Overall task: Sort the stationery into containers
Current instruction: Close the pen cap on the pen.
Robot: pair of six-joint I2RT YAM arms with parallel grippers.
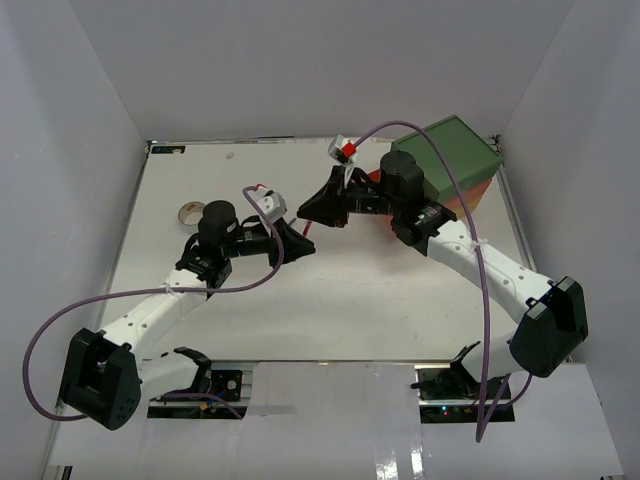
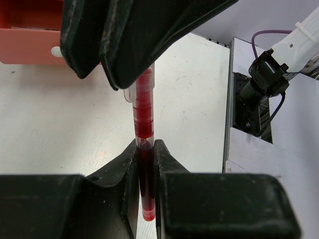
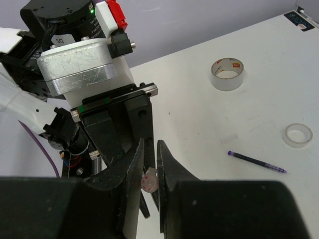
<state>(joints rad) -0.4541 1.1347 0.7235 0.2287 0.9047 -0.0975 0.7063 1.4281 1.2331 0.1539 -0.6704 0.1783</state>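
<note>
"Red pen [image 2: 144,124]: where have you got it?"

"I see it up off the table [image 1: 330,300], near the middle, held from both sides. My left gripper [image 2: 145,149] is clamped on one end of the barrel, and my right gripper [image 3: 151,149] is pinched tight on the other end."

"And the rest?"

"I see the drawer chest [image 1: 450,160] at the far right corner. A beige tape roll [image 3: 228,73], a clear tape roll [image 3: 298,135] and a thin dark pen [image 3: 256,161] lie loose on the table."

pen [image 2: 144,119] — red (clear barrel) | chest [image 1: 447,150] — green top | tape [image 3: 227,85] beige
</note>
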